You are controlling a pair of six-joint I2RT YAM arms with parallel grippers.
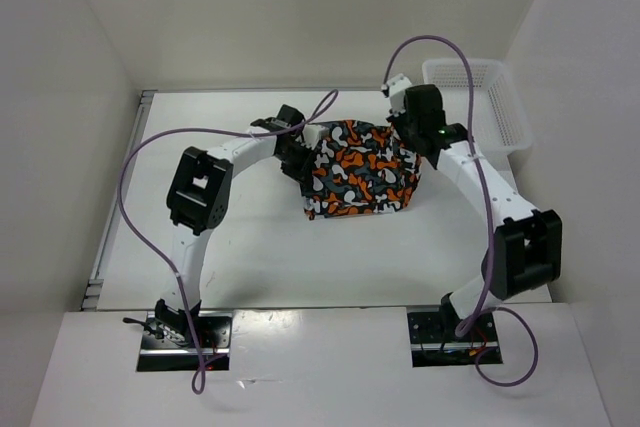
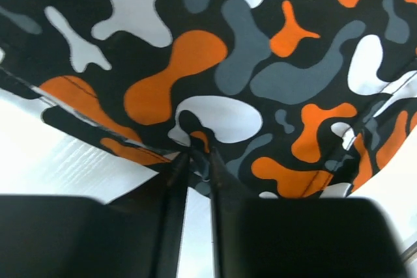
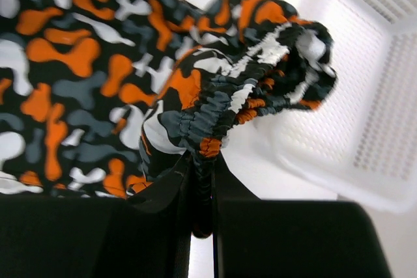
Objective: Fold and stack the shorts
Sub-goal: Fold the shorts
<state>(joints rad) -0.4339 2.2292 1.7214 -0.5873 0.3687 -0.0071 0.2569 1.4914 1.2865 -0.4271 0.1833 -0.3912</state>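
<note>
Two hands hold one pair of shorts (image 1: 362, 172), which sits on the table (image 1: 260, 257) in its far half, a little right of the middle and not far from the white mesh basket (image 1: 480, 97) in the far right corner. The left hand (image 2: 195, 159) is pressed together on the cloth right at its border, with the camouflage print spreading away from the fingers and bare table showing below. The right hand (image 3: 203, 161) is pinching the gathered elastic waistband (image 3: 218, 112), which bunches up in front of the basket wall.

From above, the shorts form a compact, roughly square patch. Their near edge lies on the table, and the left hand holds their left edge down at the table while the right hand holds their far right corner up. The near edge looks doubled and the outline is short for a pair laid out flat, so I judge that at least one fold is already in. I cannot tell how many layers there are.

The fold is not finished: the waistband is crumpled rather than flat, and both hands are clamped on the cloth. No other folded shorts show on the table, so no stack exists yet. What is left, as I read it, is laying the raised corner down, smoothing it, and placing the bundle.
</note>
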